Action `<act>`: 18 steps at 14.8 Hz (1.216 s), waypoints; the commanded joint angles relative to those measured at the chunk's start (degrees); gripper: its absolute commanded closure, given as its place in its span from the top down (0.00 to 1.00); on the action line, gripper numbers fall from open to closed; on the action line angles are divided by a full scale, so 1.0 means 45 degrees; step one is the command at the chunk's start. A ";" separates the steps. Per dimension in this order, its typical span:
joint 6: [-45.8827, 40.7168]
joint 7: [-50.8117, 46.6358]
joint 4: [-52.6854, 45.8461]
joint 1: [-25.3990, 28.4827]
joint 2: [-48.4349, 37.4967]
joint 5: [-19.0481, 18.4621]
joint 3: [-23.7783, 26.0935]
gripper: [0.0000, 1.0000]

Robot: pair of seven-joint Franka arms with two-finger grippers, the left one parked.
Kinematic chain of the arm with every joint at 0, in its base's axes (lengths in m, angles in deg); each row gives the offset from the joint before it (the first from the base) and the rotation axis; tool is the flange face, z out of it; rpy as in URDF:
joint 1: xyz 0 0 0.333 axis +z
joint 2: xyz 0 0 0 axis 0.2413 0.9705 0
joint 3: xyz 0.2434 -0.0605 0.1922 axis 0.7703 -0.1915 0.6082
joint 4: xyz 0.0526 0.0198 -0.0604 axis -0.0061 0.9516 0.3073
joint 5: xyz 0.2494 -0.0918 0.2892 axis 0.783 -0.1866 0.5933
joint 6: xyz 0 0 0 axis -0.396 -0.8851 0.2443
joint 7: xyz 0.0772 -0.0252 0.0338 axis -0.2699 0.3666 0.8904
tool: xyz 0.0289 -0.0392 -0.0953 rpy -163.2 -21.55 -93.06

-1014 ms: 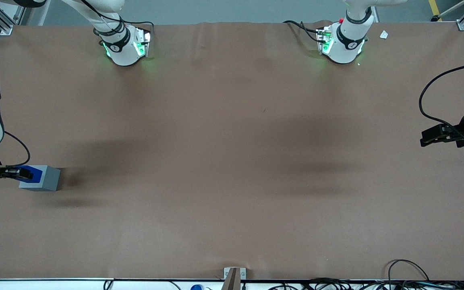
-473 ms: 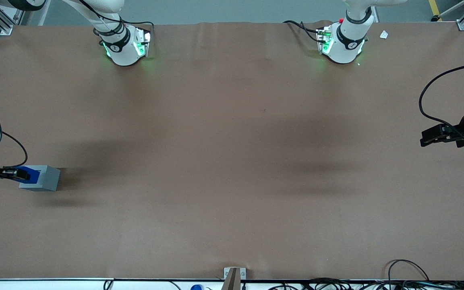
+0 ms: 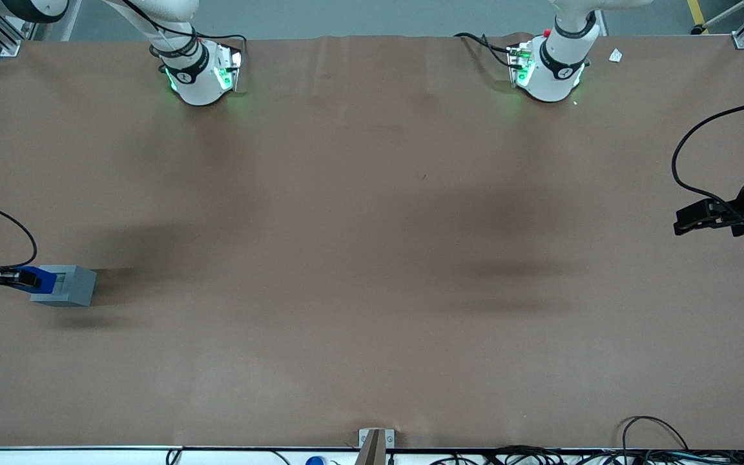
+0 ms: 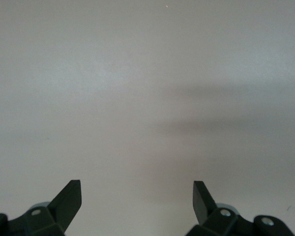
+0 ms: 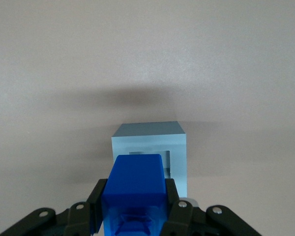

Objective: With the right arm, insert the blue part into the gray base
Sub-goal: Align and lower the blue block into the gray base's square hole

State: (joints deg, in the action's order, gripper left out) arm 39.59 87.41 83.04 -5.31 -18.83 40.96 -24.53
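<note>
The gray base [image 3: 65, 285] stands on the brown table at the working arm's end; in the right wrist view the gray base [image 5: 150, 135] shows its square recess [image 5: 163, 160] partly covered. The blue part [image 3: 44, 278] is held above the base's outer edge, with my right arm's gripper [image 3: 28, 278] shut on it. Seen from the wrist, the blue part [image 5: 136, 185] sits clamped between the black fingers [image 5: 96, 198], and my gripper [image 5: 135, 196] hovers just short of the recess.
The brown table cover [image 3: 372, 245] spreads wide toward the parked arm's end. Two arm bases [image 3: 197, 74] with green lights stand farthest from the front camera. Cables [image 3: 656, 445] and a small bracket [image 3: 375, 442] lie along the nearest edge.
My right gripper with the blue part has drawn slightly outward, away from the base's middle toward the table's end. The base has not moved.
</note>
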 commanded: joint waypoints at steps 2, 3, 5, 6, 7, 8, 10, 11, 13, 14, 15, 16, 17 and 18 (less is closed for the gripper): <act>0.0375 0.0229 0.0155 -0.0230 0.0067 -0.0168 0.0214 0.08; 0.0628 0.0248 0.0331 -0.0230 0.0068 -0.0168 0.0214 0.08; 0.0767 0.0501 0.0372 -0.0346 0.0087 -0.0148 0.0214 0.08; 0.0768 0.0522 0.0372 -0.0366 0.0145 -0.0148 0.0214 0.08; 0.0768 0.0522 0.0372 -0.0366 0.0165 -0.0148 0.0214 0.08; 0.0768 0.0522 0.0372 -0.0386 0.0185 -0.0148 0.0214 0.08; 0.0768 0.0522 0.0391 -0.0386 0.0262 -0.0129 0.0214 0.08; 0.0768 0.0522 0.0391 -0.0386 0.0263 -0.0129 0.0214 0.08; 0.0768 0.0522 0.0410 -0.0405 0.0302 -0.0129 0.0214 0.08; 0.0787 0.0522 0.0488 -0.0444 0.0302 -0.0129 0.0214 0.08; 0.0787 0.0522 0.0527 -0.0464 0.0302 -0.0109 0.0214 0.08; 0.0787 0.0522 0.0528 -0.0464 0.0302 -0.0109 0.0214 0.08; 0.0787 0.0522 0.0528 -0.0464 0.0302 -0.0109 0.0214 0.08; 0.0787 0.0522 0.0528 -0.0464 0.0302 -0.0109 0.0214 0.08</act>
State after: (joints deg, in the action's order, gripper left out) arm 42.60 89.13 84.94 -6.30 -17.27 40.96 -24.53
